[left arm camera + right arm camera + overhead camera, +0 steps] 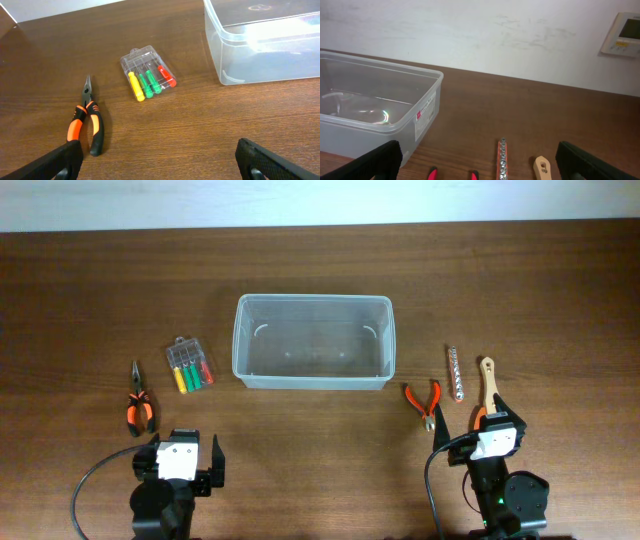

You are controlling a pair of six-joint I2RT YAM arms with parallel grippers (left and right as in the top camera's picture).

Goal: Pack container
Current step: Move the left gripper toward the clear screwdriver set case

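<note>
The container [312, 383] lies ahead, between left tool [157, 150] and right tool [477, 150].

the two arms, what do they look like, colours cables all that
Both the left arm and the right arm are black, each with a white boxy block near the wrist and a black cable looping off to one side. The fingers are matte black and blunt. A small green light shows on the right arm.

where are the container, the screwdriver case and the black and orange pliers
container [313, 297], overhead view, on its far rim
screwdriver case [148, 74], left wrist view, on the middle of the clear case
black and orange pliers [86, 104], left wrist view, on the joint above the handles
</note>
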